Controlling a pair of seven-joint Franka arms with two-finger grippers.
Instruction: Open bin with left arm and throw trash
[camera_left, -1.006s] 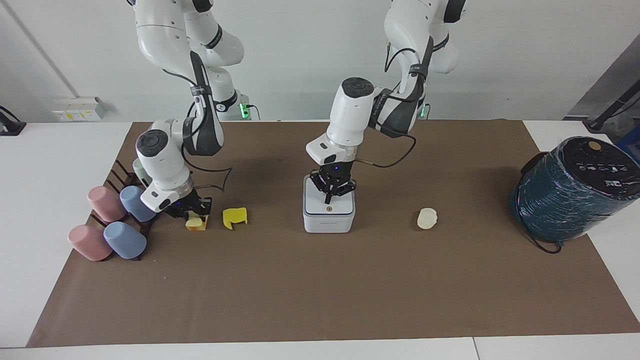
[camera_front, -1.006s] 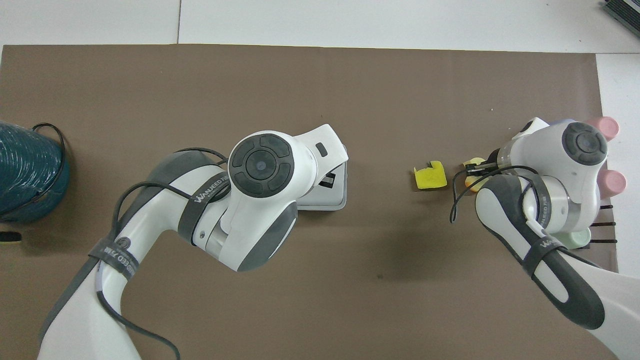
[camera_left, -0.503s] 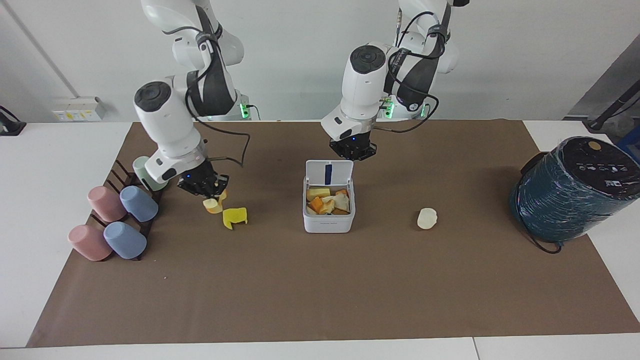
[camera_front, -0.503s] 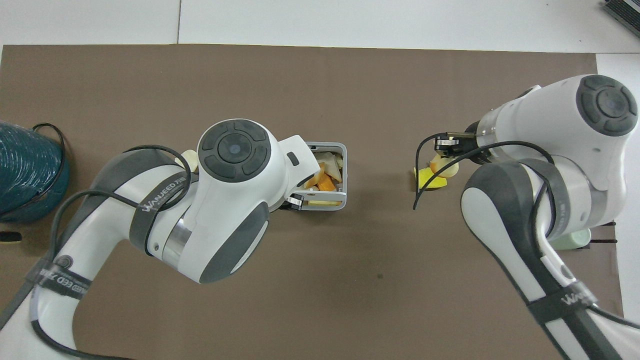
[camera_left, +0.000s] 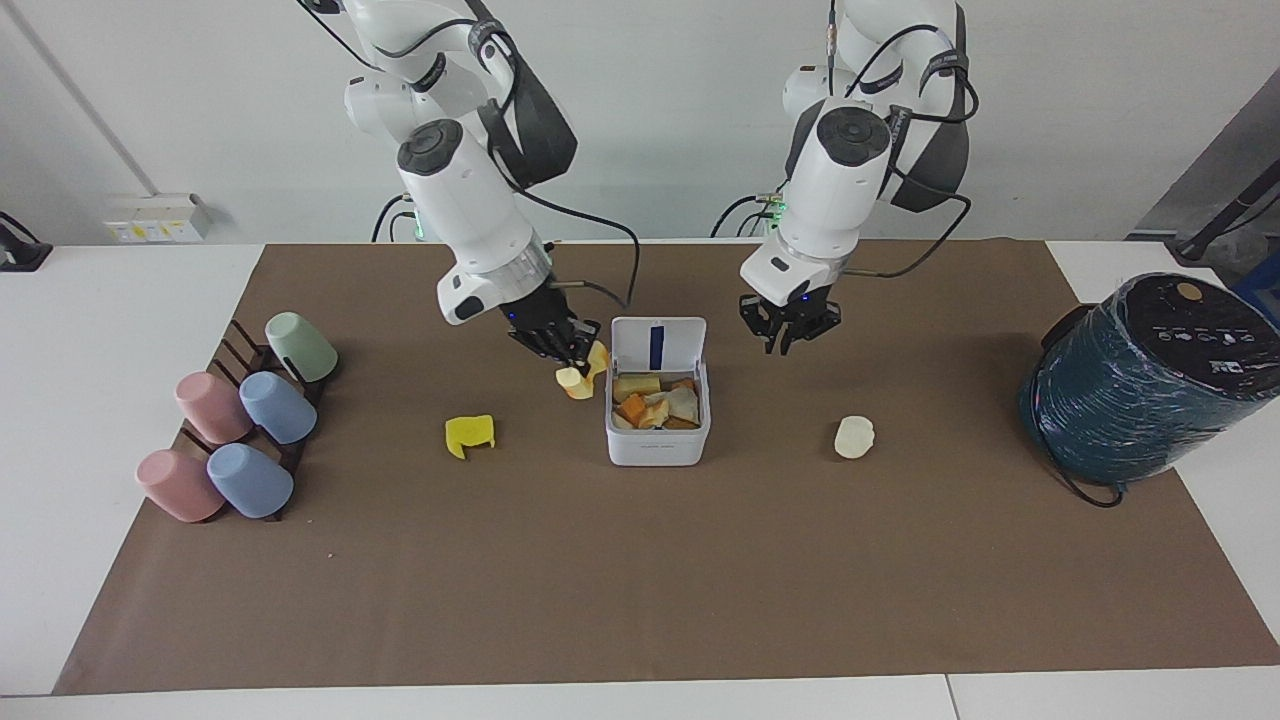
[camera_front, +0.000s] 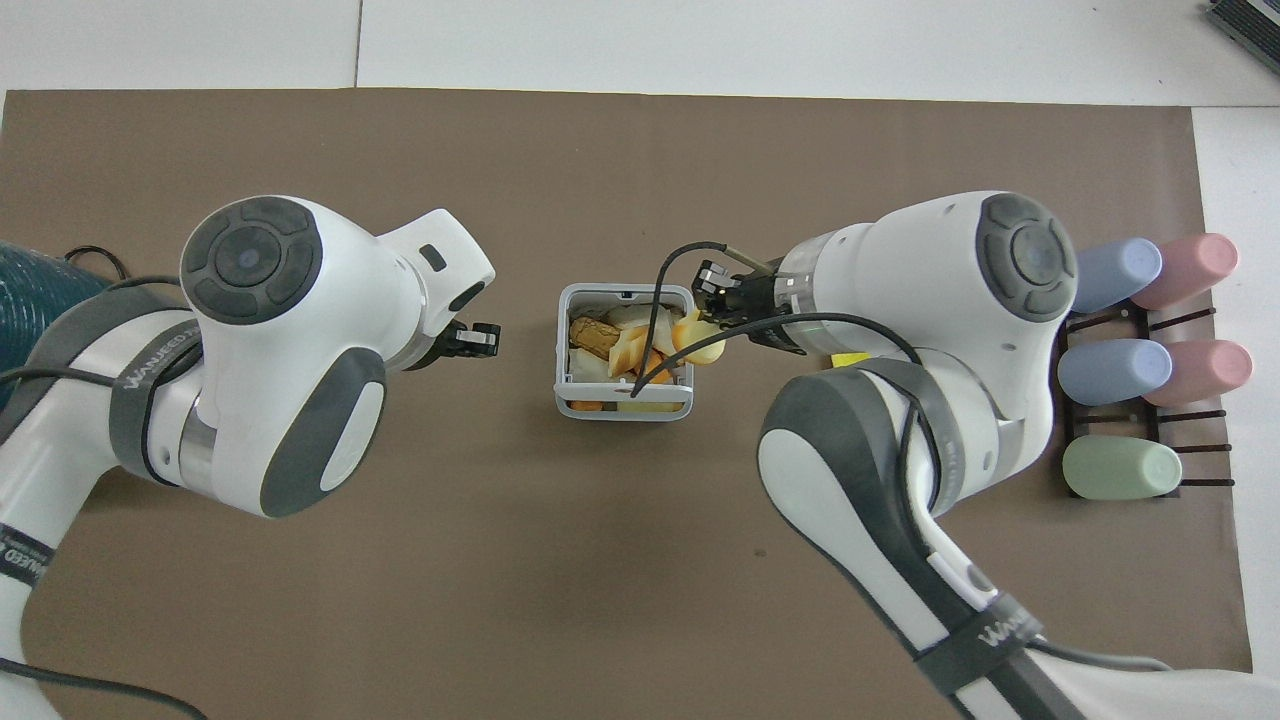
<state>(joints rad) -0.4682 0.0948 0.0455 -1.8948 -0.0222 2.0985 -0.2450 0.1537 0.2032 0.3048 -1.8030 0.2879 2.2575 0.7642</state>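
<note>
**Bin open, first scrap at the rim, two scraps left on the mat**

Bin (camera_left: 657, 418) sits mid-mat between the two arms. Its lid (camera_left: 657, 346) stands upright at the edge nearer the robots, so the opening step reads as done. Inside: a heap of orange, yellow and pale pieces, already close to the rim.

Pale orange-yellow chunk (camera_left: 581, 377) is up in the air, pinched in the right gripper (camera_left: 566, 351). In the facing view it hangs beside the bin wall toward the right arm's end; in the overhead view it overlaps that rim (camera_front: 698, 338). Judgement: carried most of the way, not yet released, and it needs a little more travel over the opening before letting go.

Left gripper (camera_left: 790, 331) is over bare mat beside the bin, toward the left arm's end, holding nothing. Fingers parted, pointing down. It is on the move.

Still to throw:
- bright yellow piece (camera_left: 470, 435), on the mat toward the right arm's end, well apart from the bin;
- cream-white lump (camera_left: 854, 437), on the mat toward the left arm's end, beside the bin but clear of it.

Progress estimate: lid done, one of three scraps in transit, two untouched.
</note>
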